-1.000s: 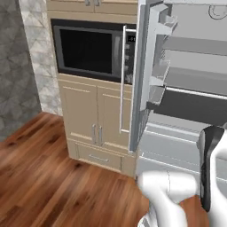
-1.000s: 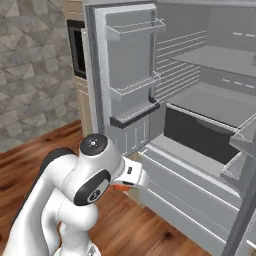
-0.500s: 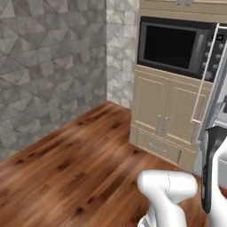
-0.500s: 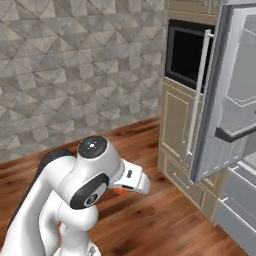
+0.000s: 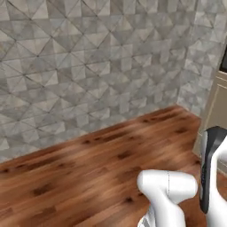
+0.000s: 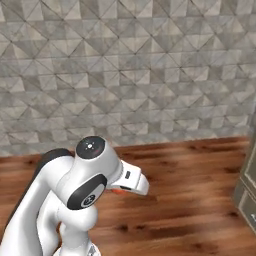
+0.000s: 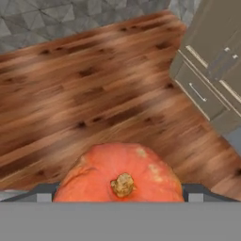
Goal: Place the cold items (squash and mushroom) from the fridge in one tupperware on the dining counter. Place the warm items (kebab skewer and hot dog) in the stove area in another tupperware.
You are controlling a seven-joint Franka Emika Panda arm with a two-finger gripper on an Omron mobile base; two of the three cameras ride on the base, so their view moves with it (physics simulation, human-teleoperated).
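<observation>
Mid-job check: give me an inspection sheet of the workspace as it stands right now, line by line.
Surface: brown wooden plank floor; no counter seen.
Job's things: round orange squash with a tan stem, close between the finger tips in the hand view.
Clutter: nothing seen.
Grippers: gripper jaws stand wide, shut on the squash.
Cables: nothing seen.
Surroundings: grey faceted stone-tile wall; beige cabinet with drawers at the right edge.

A home kitchen. A wood plank floor [image 5: 88, 168] meets a grey geometric tiled wall [image 6: 125, 70], and beige cabinets with drawers and bar handles [image 7: 212, 70] stand at the side.
</observation>
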